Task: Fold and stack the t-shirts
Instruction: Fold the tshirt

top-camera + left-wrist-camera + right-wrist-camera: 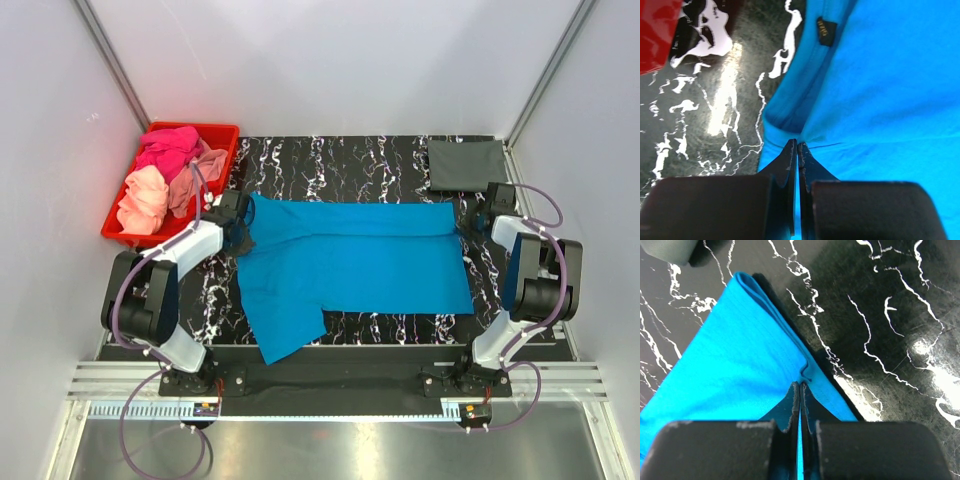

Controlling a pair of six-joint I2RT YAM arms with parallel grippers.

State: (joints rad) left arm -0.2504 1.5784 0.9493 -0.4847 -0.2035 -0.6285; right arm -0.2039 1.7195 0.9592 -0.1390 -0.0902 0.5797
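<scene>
A bright blue t-shirt (pixel 350 260) lies spread across the black marbled table, its far edge folded over toward the middle. My left gripper (pixel 238 225) is shut on the blue t-shirt (pixel 880 100) at its left end near the collar label (pixel 823 30). My right gripper (pixel 466 222) is shut on the blue t-shirt (pixel 740 355) at its right hem. A folded dark grey t-shirt (pixel 466 164) lies at the back right. Hot pink (pixel 168 148), peach (pixel 143 198) and salmon (pixel 196 172) shirts lie bunched in the red bin.
The red plastic bin (pixel 222 135) stands at the back left, on the table; its corner shows in the left wrist view (pixel 655 30). White walls enclose the table on three sides. A sleeve of the blue shirt (pixel 290 335) hangs toward the near edge.
</scene>
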